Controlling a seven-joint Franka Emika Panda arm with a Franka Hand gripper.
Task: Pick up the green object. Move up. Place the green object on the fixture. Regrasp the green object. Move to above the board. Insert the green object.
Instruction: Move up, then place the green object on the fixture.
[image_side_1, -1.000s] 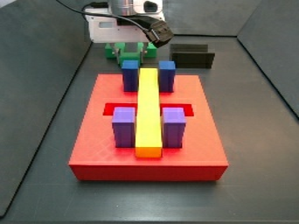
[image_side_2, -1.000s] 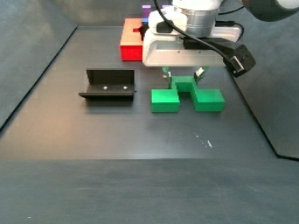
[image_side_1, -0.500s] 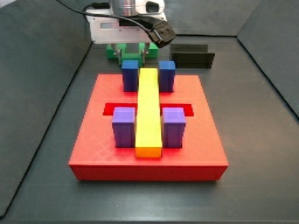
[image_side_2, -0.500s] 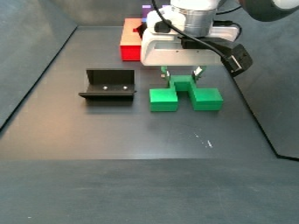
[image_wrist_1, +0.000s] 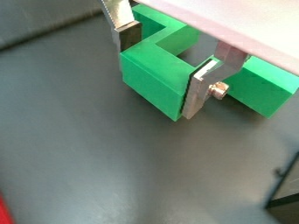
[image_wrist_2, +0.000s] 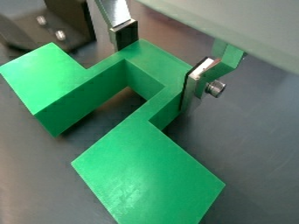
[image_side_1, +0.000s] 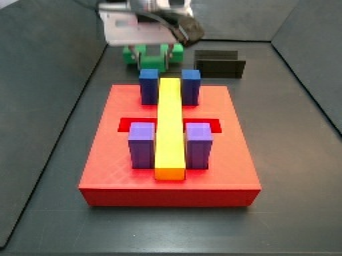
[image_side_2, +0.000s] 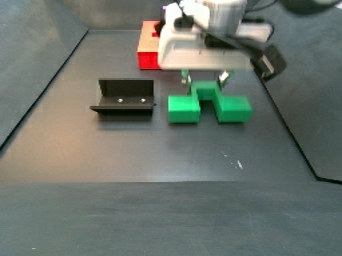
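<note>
The bright green blocky plastic piece (image_side_2: 210, 104) is held just above the dark floor in the upper middle of a side view, its two lobes toward the camera and its middle section under the robot's claw (image_side_2: 203, 82). In both wrist views the flat silver fingers (image_wrist_2: 200, 82) straddle that middle section (image_wrist_1: 163, 74), one plate on each side and close against the plastic. The pads already press on it, and the claw's spread is no more than the width of that section. The piece looks to be lifted a little off the floor.

Just left of the green piece in that side view stands the small dark L-shaped fixture (image_side_2: 123, 98), bare, with nothing set on it. Behind the claw, at the upper middle, a corner of the large red board (image_side_2: 150, 42) shows. In a side view from the opposite end the board (image_side_1: 134, 166) fills the centre with its long yellow bar (image_side_1: 170, 128).

By this reading the task is just past its very first step: the pick-up is done. Placing on the fixture, regrasping, moving over the board and inserting all remain.
</note>
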